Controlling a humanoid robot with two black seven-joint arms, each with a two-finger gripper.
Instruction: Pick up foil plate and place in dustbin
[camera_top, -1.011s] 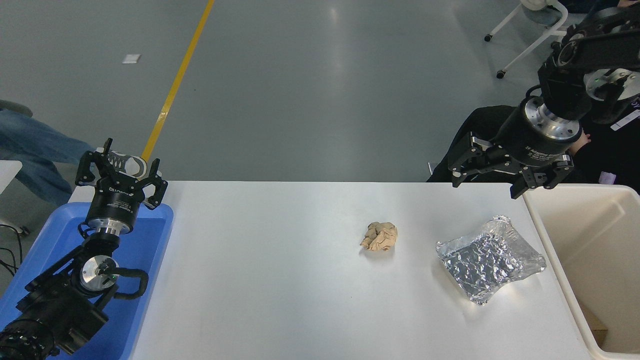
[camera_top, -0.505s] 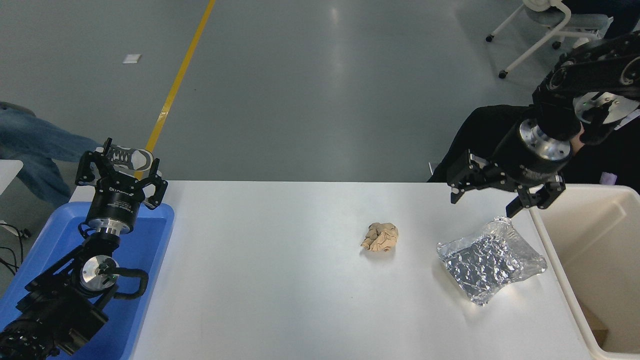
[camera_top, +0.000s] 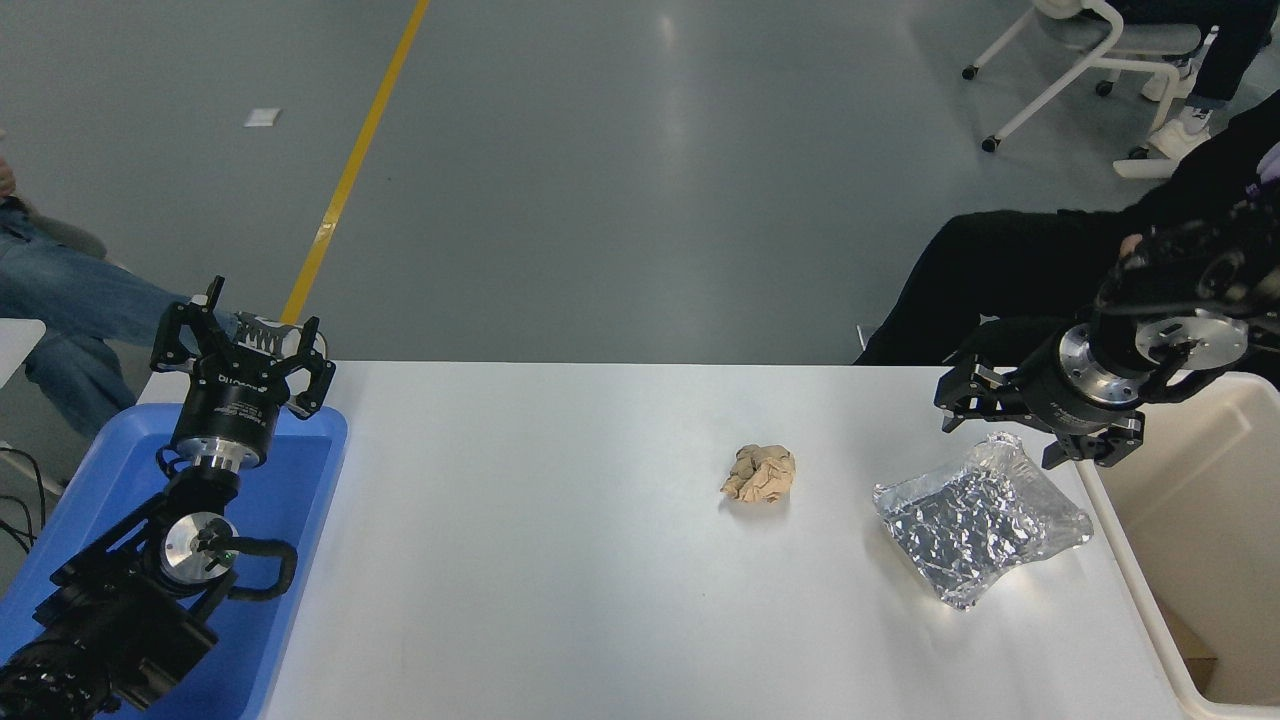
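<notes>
Right gripper (camera_top: 1035, 432) fingers spread, still well above foil plate (camera_top: 980, 522) | dustbin (camera_top: 1120, 500) beside plate | paper ball (camera_top: 759, 473) well left | left gripper (camera_top: 243, 345) parked, fingers apart, over blue tray (camera_top: 300, 470)

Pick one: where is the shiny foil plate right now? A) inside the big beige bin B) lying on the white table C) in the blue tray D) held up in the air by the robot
B: the foil plate lies flat on the white table, beside the dustbin, with the open right tool still well above it.
</notes>
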